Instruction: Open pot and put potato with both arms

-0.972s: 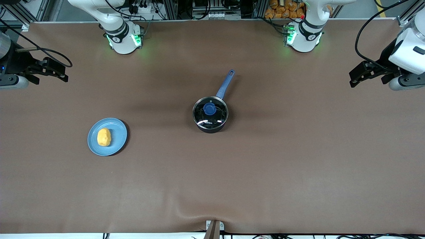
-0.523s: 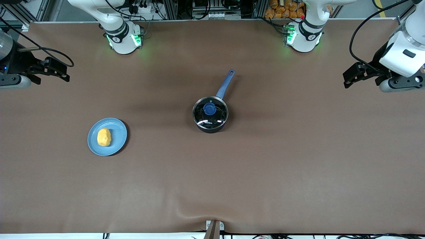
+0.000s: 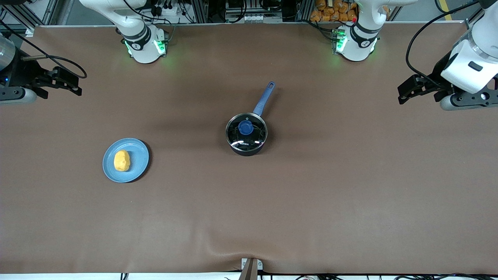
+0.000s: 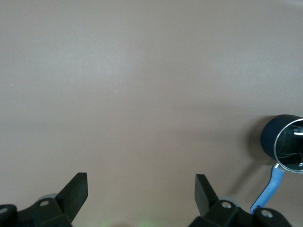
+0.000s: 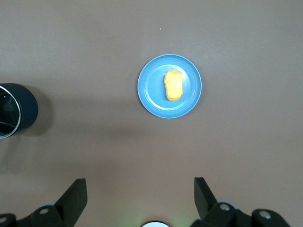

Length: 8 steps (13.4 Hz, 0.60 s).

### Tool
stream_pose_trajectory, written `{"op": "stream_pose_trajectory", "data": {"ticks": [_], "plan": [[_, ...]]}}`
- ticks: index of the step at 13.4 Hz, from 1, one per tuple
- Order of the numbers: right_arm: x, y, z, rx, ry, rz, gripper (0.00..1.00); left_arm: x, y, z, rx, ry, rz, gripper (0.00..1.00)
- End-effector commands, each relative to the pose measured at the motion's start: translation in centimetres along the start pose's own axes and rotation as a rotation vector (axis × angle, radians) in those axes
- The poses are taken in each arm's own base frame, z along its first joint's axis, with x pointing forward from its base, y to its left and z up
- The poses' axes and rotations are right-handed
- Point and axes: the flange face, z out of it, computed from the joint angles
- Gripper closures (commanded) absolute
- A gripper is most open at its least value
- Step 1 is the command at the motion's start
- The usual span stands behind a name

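fingers (image 4: 80, 189) of the left gripper (image 3: 406, 91) stand wide apart with nothing between them, high over the desk (image 3: 350, 186) at the left arm's end. the right gripper (image 3: 68, 83) is spread just as wide and bare, over the right arm's end of the desk.

pot (image 3: 246, 134) sits mid-desk between the two arms, its glass lid (image 3: 246, 133) shut, blue knob (image 3: 245, 127) on top, blue handle (image 3: 263, 99) pointing toward the bases. potato (image 3: 121, 160) lies on a light-blue plate (image 3: 138, 171), toward the right arm's end and nearer the front camera than the pot.

by my reading this is the very first step, the approach: neither gripper is close to its target. next, the left gripper should likely centre above the knob, drop and pinch it, while the right lines up across the potato's narrow width.
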Motion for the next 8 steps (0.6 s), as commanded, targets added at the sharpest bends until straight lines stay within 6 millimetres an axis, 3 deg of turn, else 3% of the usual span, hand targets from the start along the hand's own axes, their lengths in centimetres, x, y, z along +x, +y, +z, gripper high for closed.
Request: {"op": "stream_pose_trajectory", "data": {"ticks": [1, 5, 8], "plan": [[-0.1, -0.2, -0.5, -0.012, -0.002, 0.015, 0.0, 1.2, 2.9, 1.0, -0.035, 0.003, 0.032, 0.0], [-0.1, 0.1, -0.4, -0.013, -0.005, 0.02, 0.0, 3.4, 9.4, 3.3, -0.061, 0.014, -0.054, 0.0], [-0.1, 0.0, -0.4, -0.013, -0.005, 0.018, 0.0, 3.6, 14.8, 6.0, -0.078, 0.028, -0.044, 0.0]]}}
